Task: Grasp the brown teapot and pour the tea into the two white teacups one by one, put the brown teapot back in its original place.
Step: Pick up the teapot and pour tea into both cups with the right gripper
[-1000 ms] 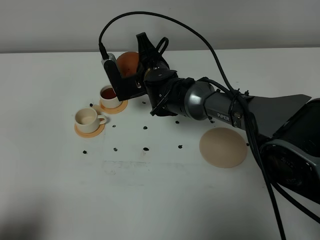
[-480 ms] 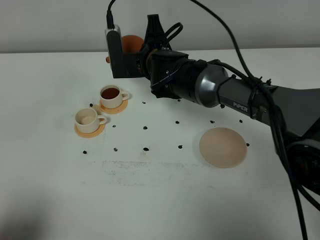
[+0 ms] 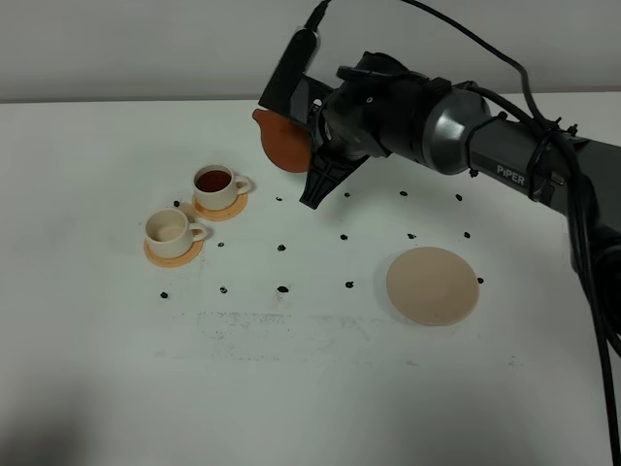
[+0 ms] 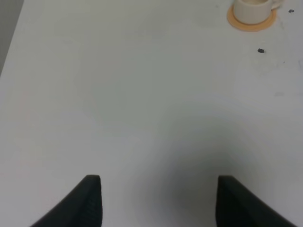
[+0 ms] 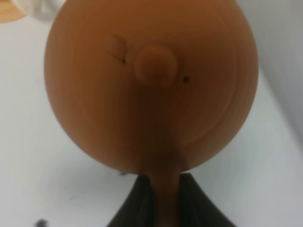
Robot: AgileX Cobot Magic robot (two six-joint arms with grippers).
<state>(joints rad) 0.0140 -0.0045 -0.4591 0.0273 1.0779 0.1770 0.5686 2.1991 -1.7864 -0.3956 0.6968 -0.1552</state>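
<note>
While the right claw (image 5: 163, 203) clamps the teapot (image 3: 281, 144) by its handle, it hangs aloft beside the full cup (image 3: 215, 184); the empty cup (image 3: 170, 229) stands on that cup's opposite side.

Lab-type test bench: bare white table (image 3: 116, 388), plain grey wall (image 3: 97, 49), cabled robot arm (image 3: 505, 165).
</note>
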